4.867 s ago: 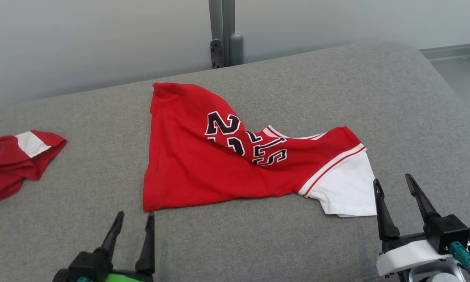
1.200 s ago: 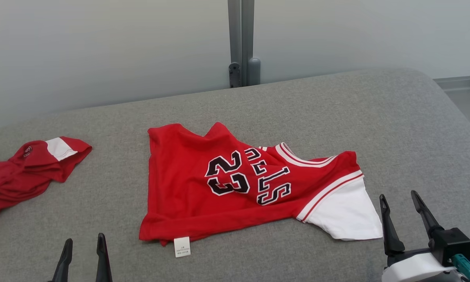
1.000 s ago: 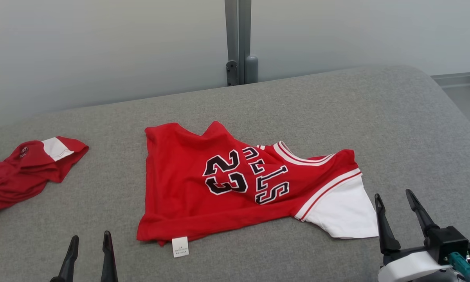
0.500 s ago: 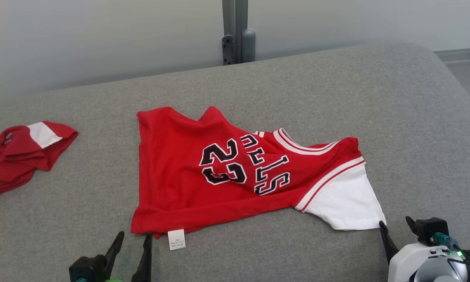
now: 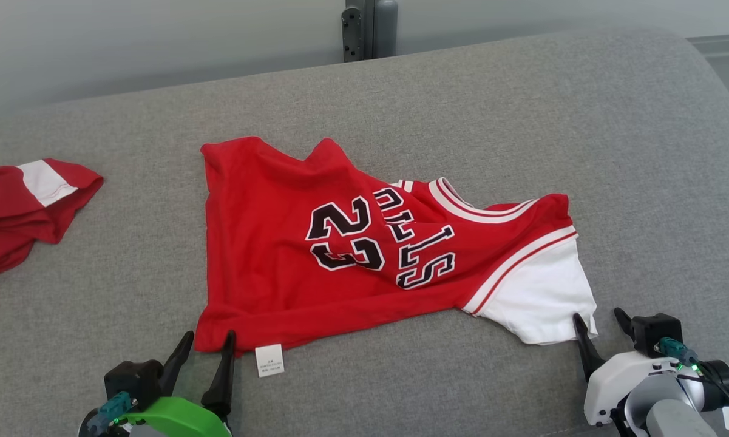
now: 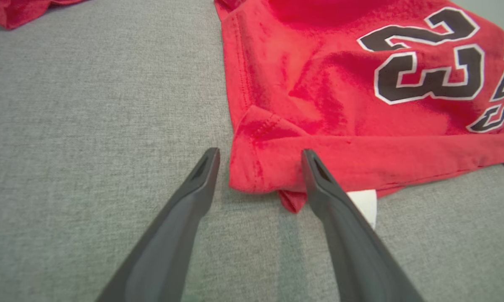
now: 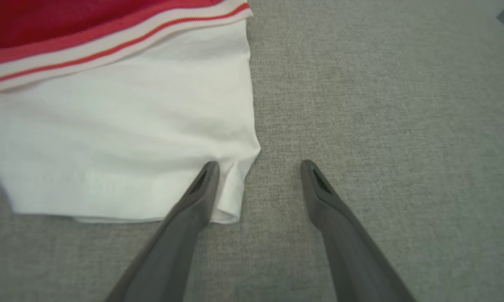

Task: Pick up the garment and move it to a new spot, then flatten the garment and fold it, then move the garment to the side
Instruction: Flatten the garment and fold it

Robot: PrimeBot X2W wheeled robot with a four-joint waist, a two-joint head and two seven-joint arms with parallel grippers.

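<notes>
Left gripper, right gripper; one jersey, one red bundle

We judge this a robotics test room: a grey fabric-covered bench, a bare pale partition with a grey metal post, and a robot's left gripper and right gripper at the near edge.

The red jersey bears a black "23" beside partly folded letters "LLS".

Head view high, looking down, wrist views low, close, sharing the jersey
</notes>
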